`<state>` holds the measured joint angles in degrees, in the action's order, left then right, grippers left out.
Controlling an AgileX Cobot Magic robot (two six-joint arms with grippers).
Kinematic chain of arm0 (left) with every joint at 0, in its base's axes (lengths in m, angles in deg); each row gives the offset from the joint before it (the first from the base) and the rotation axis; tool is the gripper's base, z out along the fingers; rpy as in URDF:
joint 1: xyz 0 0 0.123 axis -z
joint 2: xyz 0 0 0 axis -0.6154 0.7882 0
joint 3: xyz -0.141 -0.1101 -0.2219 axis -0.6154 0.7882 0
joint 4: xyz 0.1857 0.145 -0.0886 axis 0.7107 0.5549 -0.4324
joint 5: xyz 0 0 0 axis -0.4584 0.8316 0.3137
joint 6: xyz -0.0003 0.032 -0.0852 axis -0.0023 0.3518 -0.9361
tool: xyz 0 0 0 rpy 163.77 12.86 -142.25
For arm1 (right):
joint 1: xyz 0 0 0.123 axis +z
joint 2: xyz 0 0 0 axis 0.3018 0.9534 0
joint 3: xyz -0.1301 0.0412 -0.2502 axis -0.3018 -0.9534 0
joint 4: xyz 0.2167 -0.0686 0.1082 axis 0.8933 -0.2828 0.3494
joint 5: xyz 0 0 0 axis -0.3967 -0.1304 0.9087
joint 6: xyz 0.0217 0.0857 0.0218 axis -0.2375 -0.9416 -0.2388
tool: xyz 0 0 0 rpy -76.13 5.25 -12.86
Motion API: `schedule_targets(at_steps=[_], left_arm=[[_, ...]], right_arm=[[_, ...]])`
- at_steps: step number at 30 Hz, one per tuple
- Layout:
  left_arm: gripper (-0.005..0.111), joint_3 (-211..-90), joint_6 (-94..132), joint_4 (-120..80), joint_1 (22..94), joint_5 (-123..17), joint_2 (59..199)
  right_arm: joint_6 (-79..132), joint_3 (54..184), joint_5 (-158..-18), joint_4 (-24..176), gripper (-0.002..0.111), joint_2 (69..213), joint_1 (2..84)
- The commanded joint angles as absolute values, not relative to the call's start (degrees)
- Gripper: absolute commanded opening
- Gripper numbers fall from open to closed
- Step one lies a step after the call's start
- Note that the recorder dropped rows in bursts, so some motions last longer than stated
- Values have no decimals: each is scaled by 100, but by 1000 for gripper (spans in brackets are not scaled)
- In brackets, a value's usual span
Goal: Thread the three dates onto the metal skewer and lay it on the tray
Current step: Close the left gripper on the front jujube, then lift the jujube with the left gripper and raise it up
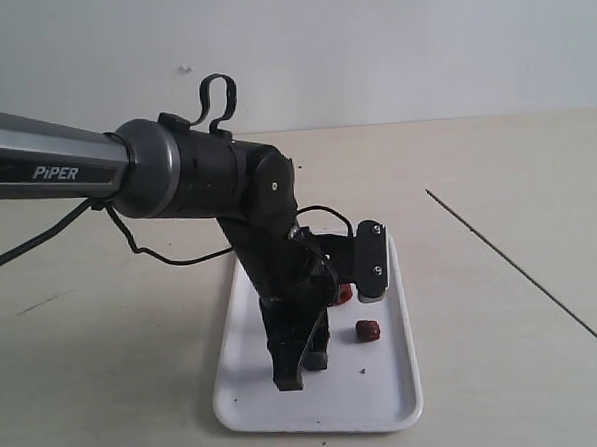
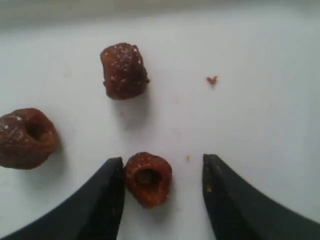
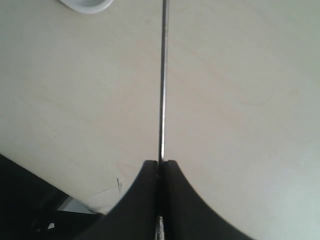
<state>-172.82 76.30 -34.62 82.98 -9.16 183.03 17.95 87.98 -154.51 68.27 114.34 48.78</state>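
Note:
Three dates lie on the white tray. My left gripper stands open low over the tray, straddling one date that has a hollow top. That date rests against one finger and is well apart from the other. Two more dates lie beyond the fingertips. In the exterior view the left gripper points down at the tray, with two dates showing beside it. My right gripper is shut on the metal skewer, a thin line over the table in the exterior view.
The pale wooden table stretches around the tray. A crumb lies on the tray. The tray's corner shows beyond the skewer in the right wrist view, and the table's edge drops to dark floor there.

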Motion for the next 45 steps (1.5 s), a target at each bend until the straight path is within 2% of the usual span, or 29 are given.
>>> schedule_targets(at_steps=[1,7,27,36,45], left_arm=[[45,-17281,7642,-3429,8315,-902,18338],[29,-17281,7652,-3420,8315,-902,18338],[30,-17281,7012,-3973,8234,-938,17793],[30,-17281,7054,-5345,7424,-346,17117],[30,-17281,7054,-7948,6178,1672,17036]], right_arm=[[1831,8773,-15449,6777,0,11384,4885],[1831,8773,-15449,6777,0,11384,4885],[1530,8773,-15506,6224,0,11384,4885],[1492,8773,-15506,6232,0,11384,4885],[2650,8773,-15375,6911,0,11408,4885]])
